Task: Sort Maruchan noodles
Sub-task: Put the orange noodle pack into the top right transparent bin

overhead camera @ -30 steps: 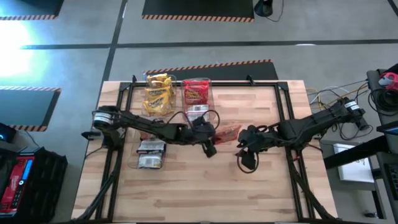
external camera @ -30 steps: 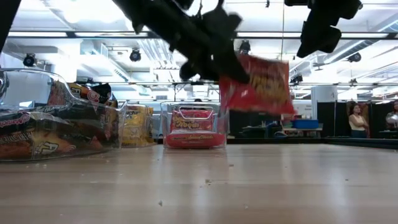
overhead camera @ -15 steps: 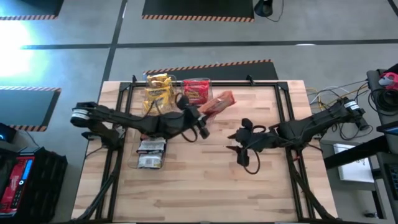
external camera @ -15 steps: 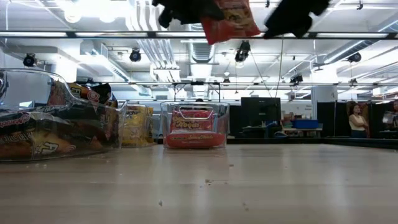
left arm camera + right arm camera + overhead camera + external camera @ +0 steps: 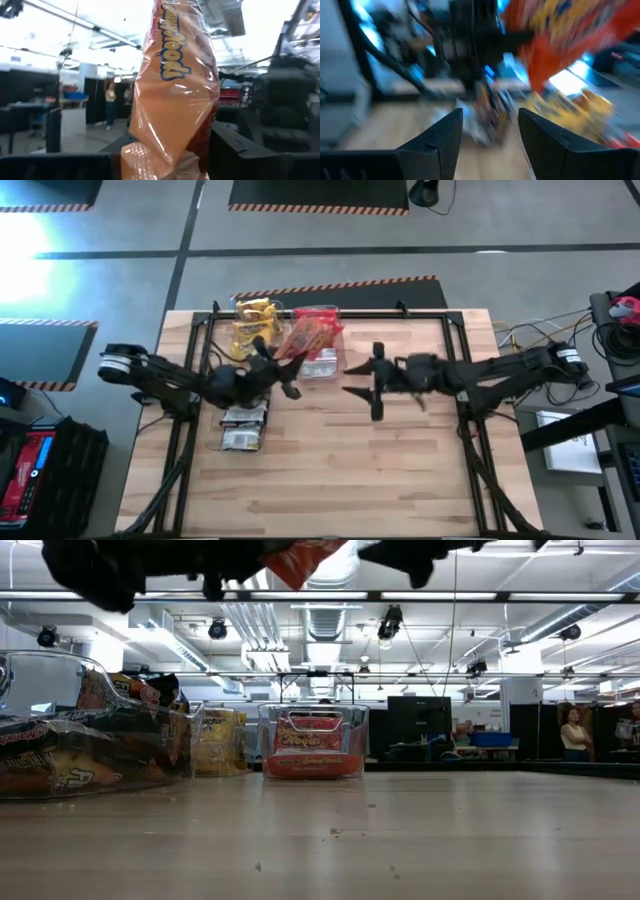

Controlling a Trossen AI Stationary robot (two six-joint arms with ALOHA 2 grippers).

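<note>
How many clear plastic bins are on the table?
3: one with yellow packets at the far edge, one with red packets beside it, one with dark packets nearer. Others may be hidden under the arms.

Red-orange noodle packet [image 5: 308, 335] held aloft, tilted, above the red-packet bin [image 5: 318, 365].

Pale wooden table [image 5: 330, 470], three clear bins [image 5: 318, 340] of noodle packets [image 5: 243, 427]

My left arm reaches across toward the middle of the table, and my left gripper [image 5: 287, 366] is closed on a packet, raised. My right arm stretches inward, my right gripper [image 5: 362, 381] with fingers [image 5: 442, 137] apart, holding nothing.
</note>
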